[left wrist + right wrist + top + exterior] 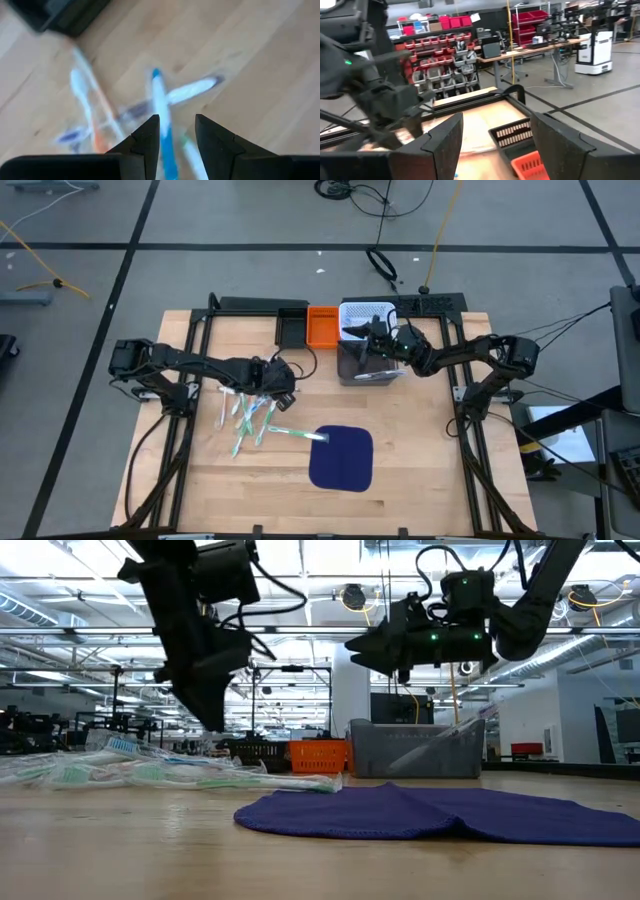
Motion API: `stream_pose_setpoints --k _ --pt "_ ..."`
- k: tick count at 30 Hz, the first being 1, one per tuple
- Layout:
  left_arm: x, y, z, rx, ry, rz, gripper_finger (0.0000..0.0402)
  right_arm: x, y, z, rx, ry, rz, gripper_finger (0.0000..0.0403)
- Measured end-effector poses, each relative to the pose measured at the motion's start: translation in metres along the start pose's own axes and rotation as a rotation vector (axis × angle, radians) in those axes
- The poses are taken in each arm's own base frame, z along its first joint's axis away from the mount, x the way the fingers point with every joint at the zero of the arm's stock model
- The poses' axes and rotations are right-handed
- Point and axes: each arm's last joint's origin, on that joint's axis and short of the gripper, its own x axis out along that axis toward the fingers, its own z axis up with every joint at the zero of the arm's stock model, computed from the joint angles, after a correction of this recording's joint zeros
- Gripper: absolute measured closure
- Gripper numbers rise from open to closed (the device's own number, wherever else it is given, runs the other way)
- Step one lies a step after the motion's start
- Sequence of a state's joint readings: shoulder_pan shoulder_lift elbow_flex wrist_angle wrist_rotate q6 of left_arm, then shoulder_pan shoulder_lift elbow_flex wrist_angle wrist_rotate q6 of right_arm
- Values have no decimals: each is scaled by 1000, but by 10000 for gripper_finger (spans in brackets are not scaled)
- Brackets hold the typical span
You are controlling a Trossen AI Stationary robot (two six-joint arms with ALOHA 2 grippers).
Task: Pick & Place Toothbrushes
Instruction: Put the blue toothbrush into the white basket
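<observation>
Several toothbrushes point(250, 418), white, green and blue, lie in a loose crossed pile on the wooden table, left of the dark blue mat point(341, 458). One toothbrush point(300, 434) reaches the mat's edge with its end. My left gripper point(176, 131) hangs open just above the pile point(160, 100), tilted downward, with nothing between its fingers. In the low view its fingertips point(215, 723) stand clear above the pile point(150, 772). My right gripper point(352, 333) is open and roughly level over the grey bin point(365, 362), where a white toothbrush point(376, 377) lies.
At the far edge stand a black bin point(292, 328), an orange bin point(322, 327) and a white basket point(368, 310); the grey bin sits in front of the basket. Bare wood lies near the table's front edge and to the mat's right.
</observation>
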State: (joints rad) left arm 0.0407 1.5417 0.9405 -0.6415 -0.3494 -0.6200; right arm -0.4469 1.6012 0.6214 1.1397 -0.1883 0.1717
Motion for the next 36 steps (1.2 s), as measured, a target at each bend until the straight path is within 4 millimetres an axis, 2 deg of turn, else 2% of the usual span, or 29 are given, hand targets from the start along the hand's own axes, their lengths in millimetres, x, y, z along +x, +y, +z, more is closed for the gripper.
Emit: stream_pose_setpoints --k 7,16,25,30,33,36 --pt "4 4 -2 -22 70 -12 275 2 10 -2 -1 6 34 179" --pt "4 4 -5 -35 98 -7 275 2 13 -3 -1 11 42 179" --pt "37 -5 -15 -21 220 32 275 2 13 -3 1 15 43 179" --pt "46 -7 -18 -13 255 58 278 2 13 -3 1 14 43 179" --pt "45 -7 -18 -25 261 50 308 2 13 -3 1 14 43 179" --pt "41 -6 -17 -32 256 33 371 2 13 -3 1 15 43 179"
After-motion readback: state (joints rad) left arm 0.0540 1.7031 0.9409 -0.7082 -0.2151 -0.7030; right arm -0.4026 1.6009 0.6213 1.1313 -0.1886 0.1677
